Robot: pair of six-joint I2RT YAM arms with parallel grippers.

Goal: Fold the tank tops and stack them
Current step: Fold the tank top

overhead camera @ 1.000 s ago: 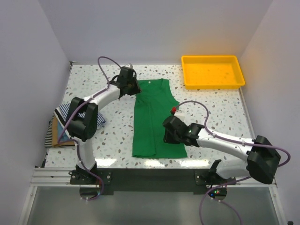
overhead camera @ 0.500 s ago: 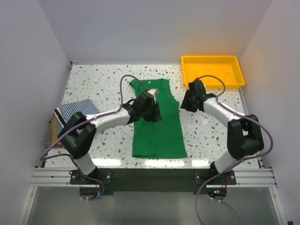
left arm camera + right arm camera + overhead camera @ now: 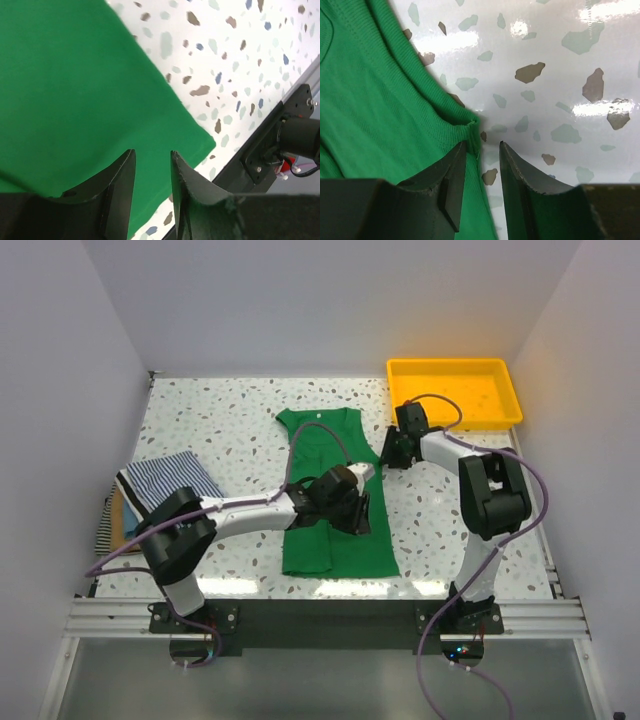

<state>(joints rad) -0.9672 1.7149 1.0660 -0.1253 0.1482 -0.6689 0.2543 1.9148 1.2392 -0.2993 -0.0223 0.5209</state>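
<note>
table (image 3: 200, 410): speckled, carrying one spread top at its middle and a small pile at its left edge.
left arm (image 3: 250, 508): reaching in from the left and lying across the spread top, hiding part of its middle; its cable is arching over the chest area.
yellow tray (image 3: 455, 363): sitting at the far right corner, just beyond the right arm's wrist, its yellow floor showing; it is standing apart from every top.
green tank top (image 3: 330, 435): lying flat, neck toward the far edge, hem toward the arm bases.
pile: thin striped top (image 3: 165, 478) is lying over a tan top (image 3: 120, 528), well apart from the green one.
left gripper (image 3: 151, 156): hanging over the lower right part of the green cloth, near its hem corner; jaws are standing slightly apart, pinching nothing.
right gripper (image 3: 482, 147): sitting at the right armhole edge; jaws are parted a little, the cloth's corner lying just at one tip, bare table showing through the gap.
</note>
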